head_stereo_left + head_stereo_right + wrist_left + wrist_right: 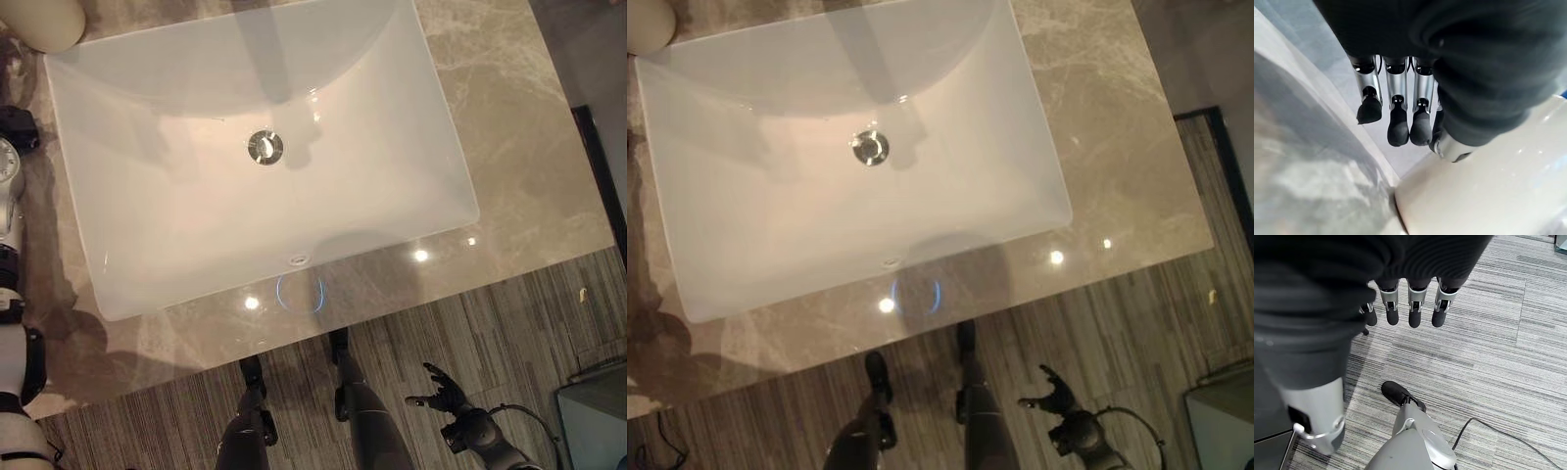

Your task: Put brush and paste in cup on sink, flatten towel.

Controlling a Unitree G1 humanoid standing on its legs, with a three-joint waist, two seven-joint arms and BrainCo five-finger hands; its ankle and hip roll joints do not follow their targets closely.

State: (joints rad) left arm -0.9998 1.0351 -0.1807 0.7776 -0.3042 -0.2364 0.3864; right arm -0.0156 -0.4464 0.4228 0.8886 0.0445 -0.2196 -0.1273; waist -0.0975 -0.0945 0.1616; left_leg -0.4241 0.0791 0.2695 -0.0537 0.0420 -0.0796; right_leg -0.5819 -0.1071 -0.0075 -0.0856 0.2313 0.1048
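Note:
A cream cup (44, 22) stands on the marble counter at the far left corner of the white sink (392, 196). In the left wrist view the cup (1488, 191) looms large right beside my left hand (1397, 98), whose fingers are curled nearly shut and hold nothing. My left arm runs along the counter's left edge, with its dark wrist cover (15, 127) just short of the cup. My right hand (446, 392) hangs low over the striped floor at the lower right, its fingers (1415, 308) spread, open and empty.
The basin has a chrome drain (265, 147) in its middle. Bare marble counter (509, 147) lies to the right of the sink and along its front rim. A grey box (593, 426) stands on the floor at the lower right.

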